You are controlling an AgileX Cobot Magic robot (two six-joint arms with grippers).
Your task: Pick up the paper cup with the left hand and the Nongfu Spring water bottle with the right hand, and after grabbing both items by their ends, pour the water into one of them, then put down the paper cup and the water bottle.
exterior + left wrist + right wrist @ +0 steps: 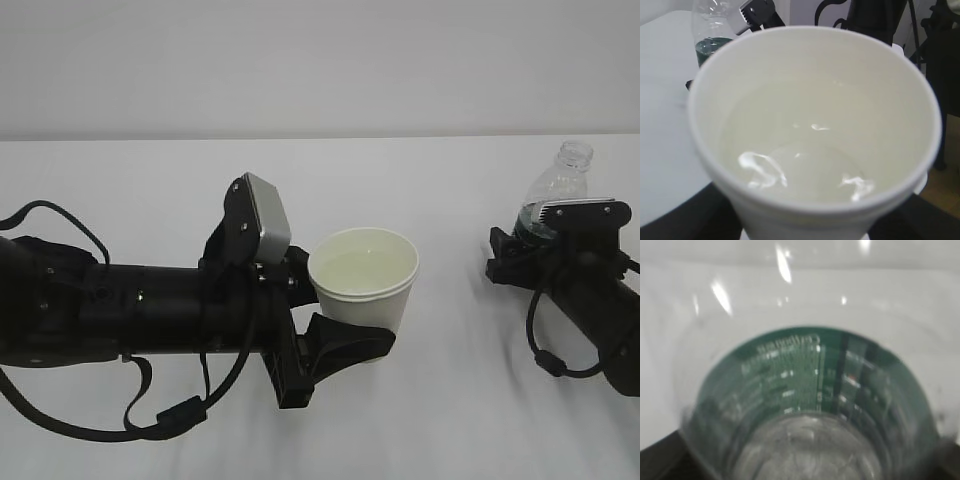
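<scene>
While left hand (335, 320) pinches the paper cup (363, 275) low between its fingers, water (800, 170) inside makes thin walls crushable, so grip gently; right hand (560, 235), grip state unclear, sits around the Nongfu Spring water bottle (557, 190), well apart.

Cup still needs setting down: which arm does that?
Left. Its tool grips the cup, water inside. The right tool is at the upright bottle on the table.
</scene>
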